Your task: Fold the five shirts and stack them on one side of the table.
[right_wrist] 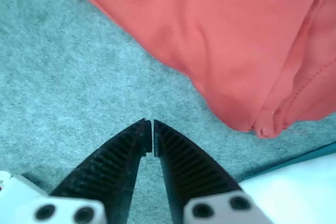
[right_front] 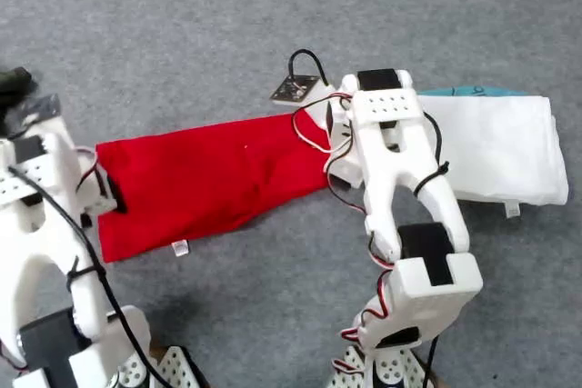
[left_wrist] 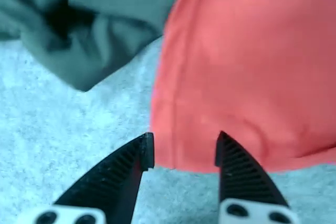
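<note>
A red shirt point(right_front: 209, 179), folded into a long strip, lies across the middle of the grey table cover. My left gripper point(left_wrist: 184, 153) is open at the shirt's left end, with the red hem point(left_wrist: 241, 77) just between the fingertips. My right gripper point(right_wrist: 152, 132) is shut on nothing and hovers over bare cover beside the shirt's right end point(right_wrist: 226, 35). In the high view the left arm point(right_front: 55, 197) stands at the strip's left end and the right arm point(right_front: 391, 134) at its right end.
A folded white shirt point(right_front: 496, 147) lies at the right on a teal one point(right_front: 473, 91); both show beside the right gripper point(right_wrist: 299, 187). A dark grey-green shirt point(left_wrist: 89, 19) is bunched at the far left point(right_front: 14, 88). The small circuit board point(right_front: 293, 89) by the red shirt is my right wrist camera.
</note>
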